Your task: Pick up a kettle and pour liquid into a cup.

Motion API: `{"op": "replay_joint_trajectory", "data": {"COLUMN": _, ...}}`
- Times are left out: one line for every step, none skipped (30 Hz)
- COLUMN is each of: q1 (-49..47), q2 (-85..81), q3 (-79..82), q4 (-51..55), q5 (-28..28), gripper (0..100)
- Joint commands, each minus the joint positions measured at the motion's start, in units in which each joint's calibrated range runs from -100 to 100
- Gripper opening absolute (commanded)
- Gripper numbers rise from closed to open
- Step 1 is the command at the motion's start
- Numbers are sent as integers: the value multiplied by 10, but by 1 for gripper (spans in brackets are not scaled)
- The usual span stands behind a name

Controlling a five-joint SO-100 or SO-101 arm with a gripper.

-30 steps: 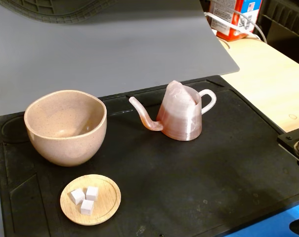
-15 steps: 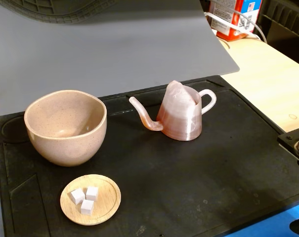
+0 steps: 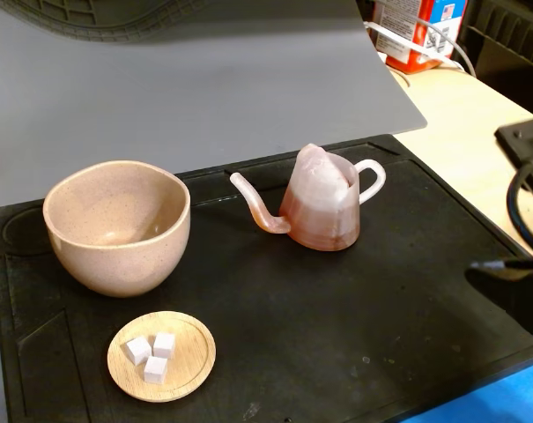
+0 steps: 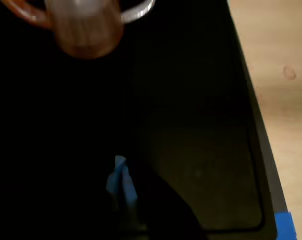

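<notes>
The kettle [image 3: 323, 209] stands upright on the black mat [image 3: 336, 335] that covers the desk [image 3: 477, 132], and it serves here as the landmark. Its thin curved spout [image 3: 253, 204] points left in the fixed view toward the cup [image 3: 116, 226], which sits well apart from the kettle on the same mat, upright and open-topped. The loop handle [image 3: 372, 181] is on the kettle's far side from the cup. A reddish-brown band colours the lower part of the body. In front of the cup, farther from the kettle, lies a small wooden dish [image 3: 161, 355] holding three white cubes [image 3: 151, 356]. To the right of the kettle, at the picture's edge and clear of it, is the dark, blurred arm [image 3: 521, 282]. In the wrist view the kettle [image 4: 86, 30] appears at the top, out of focus, with the dark fingers [image 4: 155, 210] low in the frame and nothing between them; they are fully shut.
</notes>
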Motion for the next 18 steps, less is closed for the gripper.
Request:
{"op": "replay_joint_trajectory", "data": {"q1": 6, "q2": 89, "q3": -54, "q4": -100, "q5": 3, "gripper": 2}}
{"op": "replay_joint_trajectory", "data": {"q1": 17, "q2": 125, "q3": -78, "q4": -127, "q5": 4, "gripper": 8}}
{"op": "replay_joint_trajectory", "data": {"q1": 20, "q2": 136, "q3": -86, "q4": -136, "q5": 4, "gripper": 10}}
{"op": "replay_joint_trajectory", "data": {"q1": 24, "q2": 182, "q3": -116, "q4": -167, "q5": 4, "gripper": 11}}
{"op": "replay_joint_trajectory", "data": {"q1": 24, "q2": 212, "q3": -129, "q4": -196, "q5": 4, "gripper": 12}}
{"op": "replay_joint_trajectory", "data": {"q1": 24, "q2": 240, "q3": -134, "q4": -227, "q5": 4, "gripper": 12}}
{"op": "replay_joint_trajectory", "data": {"q1": 24, "q2": 259, "q3": -134, "q4": -252, "q5": 4, "gripper": 12}}
{"op": "replay_joint_trajectory", "data": {"q1": 24, "q2": 289, "q3": -134, "q4": -285, "q5": 5, "gripper": 12}}
{"op": "replay_joint_trajectory", "data": {"q1": 24, "q2": 333, "q3": -134, "q4": -342, "q5": 29, "gripper": 12}}
{"op": "replay_joint_trajectory", "data": {"q1": 25, "q2": 360, "q3": -134, "q4": -374, "q5": 52, "gripper": 12}}
{"op": "replay_joint_trajectory", "data": {"q1": 25, "q2": 375, "q3": -134, "q4": -390, "q5": 60, "gripper": 12}}
{"op": "replay_joint_trajectory", "data": {"q1": 25, "q2": 388, "q3": -134, "q4": -401, "q5": 65, "gripper": 12}}
{"op": "replay_joint_trajectory", "data": {"q1": 25, "q2": 405, "q3": -135, "q4": -422, "q5": 80, "gripper": 12}}
{"op": "replay_joint_trajectory", "data": {"q1": 25, "q2": 427, "q3": -148, "q4": -430, "q5": 96, "gripper": 12}}
{"op": "replay_joint_trajectory", "data": {"q1": 25, "q2": 453, "q3": -177, "q4": -432, "q5": 102, "gripper": 12}}
{"op": "replay_joint_trajectory", "data": {"q1": 25, "q2": 479, "q3": -210, "q4": -432, "q5": 102, "gripper": 12}}
{"op": "replay_joint_trajectory", "data": {"q1": 25, "q2": 500, "q3": -234, "q4": -432, "q5": 102, "gripper": 12}}
{"op": "replay_joint_trajectory", "data": {"q1": 25, "q2": 515, "q3": -247, "q4": -432, "q5": 106, "gripper": 17}}
